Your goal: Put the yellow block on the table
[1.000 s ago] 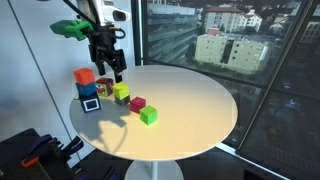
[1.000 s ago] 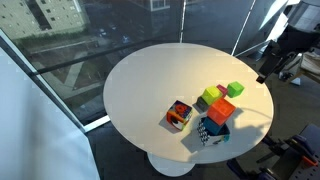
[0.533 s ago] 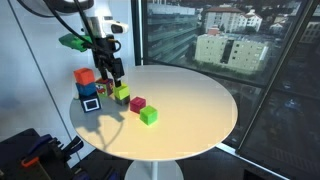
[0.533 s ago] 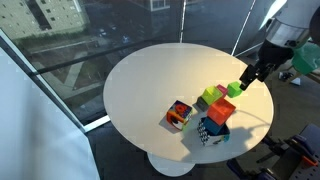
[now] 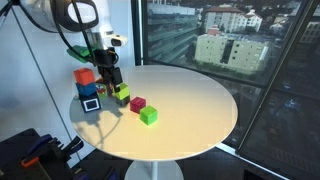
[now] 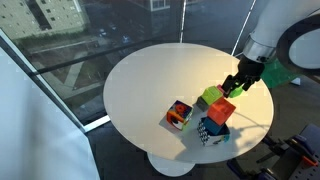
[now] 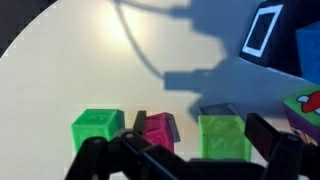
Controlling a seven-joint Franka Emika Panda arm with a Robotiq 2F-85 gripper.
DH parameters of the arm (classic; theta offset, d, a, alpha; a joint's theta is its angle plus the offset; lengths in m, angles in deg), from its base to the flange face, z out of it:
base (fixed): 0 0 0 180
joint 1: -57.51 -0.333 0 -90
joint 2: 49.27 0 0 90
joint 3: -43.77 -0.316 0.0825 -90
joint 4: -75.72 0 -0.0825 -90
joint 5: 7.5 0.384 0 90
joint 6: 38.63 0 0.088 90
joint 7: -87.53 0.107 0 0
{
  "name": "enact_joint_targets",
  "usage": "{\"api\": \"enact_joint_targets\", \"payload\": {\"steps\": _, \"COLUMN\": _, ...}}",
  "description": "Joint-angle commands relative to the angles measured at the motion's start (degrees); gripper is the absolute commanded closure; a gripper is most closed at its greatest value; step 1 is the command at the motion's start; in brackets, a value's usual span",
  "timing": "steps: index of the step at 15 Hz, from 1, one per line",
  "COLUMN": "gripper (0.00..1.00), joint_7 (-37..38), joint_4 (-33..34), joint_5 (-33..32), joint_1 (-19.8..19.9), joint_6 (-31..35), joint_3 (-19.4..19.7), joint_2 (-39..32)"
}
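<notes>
The yellow block (image 5: 121, 94) looks lime-tinged and stands on a dark grey block, next to a magenta cube (image 5: 138, 104) and a green cube (image 5: 148, 116). In the wrist view the yellow block (image 7: 225, 137) lies low in the picture, with the magenta cube (image 7: 155, 130) and the green cube (image 7: 97, 128) to its left. My gripper (image 5: 116, 84) is open just above the yellow block. Its fingers (image 7: 265, 132) stand wide apart above the block and touch nothing. In an exterior view the gripper (image 6: 236, 86) partly hides the magenta cube beside the yellow block (image 6: 211, 97).
An orange cube (image 5: 84, 75) sits on a blue cube on a black-and-white cube (image 5: 90, 101) right beside the yellow block. A multicoloured toy (image 6: 179, 115) lies close by. A glass wall stands behind the table.
The arm has come down and in towards the blocks. The open gripper now hangs just over the yellow block. The blocks have not moved.
</notes>
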Motion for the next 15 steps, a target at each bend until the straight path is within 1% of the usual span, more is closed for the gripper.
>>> {"api": "enact_joint_targets", "payload": {"steps": 1, "gripper": 0.00, "joint_7": 2.70, "joint_4": 3.53, "joint_5": 0.21, "joint_1": -0.66, "joint_6": 0.51, "joint_3": -0.01, "joint_2": -3.90}}
{"api": "enact_joint_targets", "payload": {"steps": 7, "gripper": 0.00, "joint_7": 5.12, "joint_4": 6.71, "joint_5": 0.45, "joint_1": -1.86, "joint_6": 0.17, "joint_3": 0.21, "joint_2": -7.23}}
{"api": "enact_joint_targets", "payload": {"steps": 15, "gripper": 0.00, "joint_7": 8.94, "joint_4": 9.27, "joint_5": 0.14, "joint_1": -3.69, "joint_6": 0.17, "joint_3": 0.23, "joint_2": -9.68}}
